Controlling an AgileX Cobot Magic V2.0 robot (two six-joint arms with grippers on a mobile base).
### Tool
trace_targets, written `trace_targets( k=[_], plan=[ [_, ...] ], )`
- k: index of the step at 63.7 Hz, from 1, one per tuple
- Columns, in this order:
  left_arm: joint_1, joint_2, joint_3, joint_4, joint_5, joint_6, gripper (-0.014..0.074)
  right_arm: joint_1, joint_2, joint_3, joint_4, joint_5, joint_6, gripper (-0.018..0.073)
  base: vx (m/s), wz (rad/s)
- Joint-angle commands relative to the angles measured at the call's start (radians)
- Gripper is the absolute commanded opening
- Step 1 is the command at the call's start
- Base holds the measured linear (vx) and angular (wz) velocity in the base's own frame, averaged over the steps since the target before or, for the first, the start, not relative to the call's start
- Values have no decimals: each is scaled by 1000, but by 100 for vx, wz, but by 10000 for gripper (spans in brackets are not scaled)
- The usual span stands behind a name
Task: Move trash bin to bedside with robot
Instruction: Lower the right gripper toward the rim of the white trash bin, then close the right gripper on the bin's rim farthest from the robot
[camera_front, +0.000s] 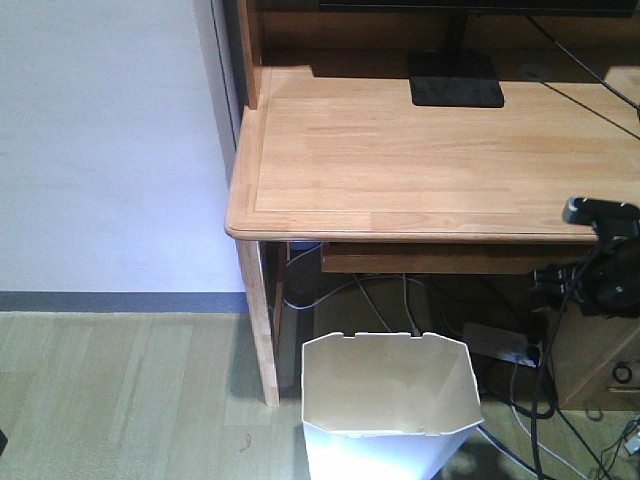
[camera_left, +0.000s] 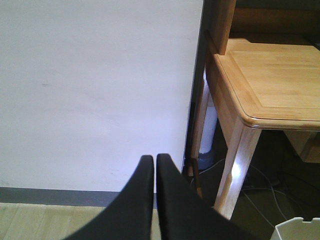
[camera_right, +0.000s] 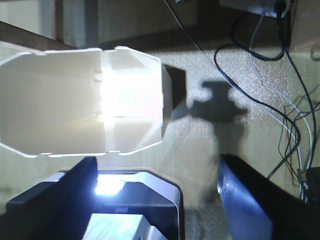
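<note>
The white trash bin (camera_front: 388, 392) stands on the floor under the front edge of the wooden desk, its cream inside showing and small notches on its far rim. From above, the right wrist view shows the trash bin (camera_right: 75, 100) brightly lit. My right gripper (camera_right: 157, 172) is open, its fingers spread wide, nothing between them, above and well to the right of the bin. The right arm (camera_front: 600, 265) hangs at the desk's right front. My left gripper (camera_left: 154, 162) is shut on nothing and faces the white wall; a bin corner (camera_left: 299, 229) shows at the lower right. The bedside is out of view.
A light wooden desk (camera_front: 420, 150) carries a black monitor stand (camera_front: 455, 80). Its leg (camera_front: 262, 320) stands left of the bin. Cables and a power strip (camera_front: 500, 345) lie behind and right of the bin. A white wall (camera_front: 100, 140) is at the left.
</note>
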Motion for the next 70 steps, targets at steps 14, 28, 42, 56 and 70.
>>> trace_targets(
  k=[14, 28, 42, 56, 70],
  plan=[
    [-1, 18, 3, -2, -73, -4, -6, -5, 268, -69, 17, -139, -63, 503, 0, 0],
    [-1, 18, 3, -2, -73, -4, -6, -5, 450, -197, 16, -108, -68, 551, 0, 0],
    [-1, 18, 3, -2, -73, -4, -6, 11, 592, -286, 69, -160, -126, 572, 0, 0],
    [-1, 18, 3, -2, -73, -4, -6, 80, 732, -401, 127, -181, -227, 571, 0, 0],
    [-1, 18, 3, -2, -73, -4, -6, 86, 863, -530, 160, -138, -233, 571, 0, 0]
  ],
)
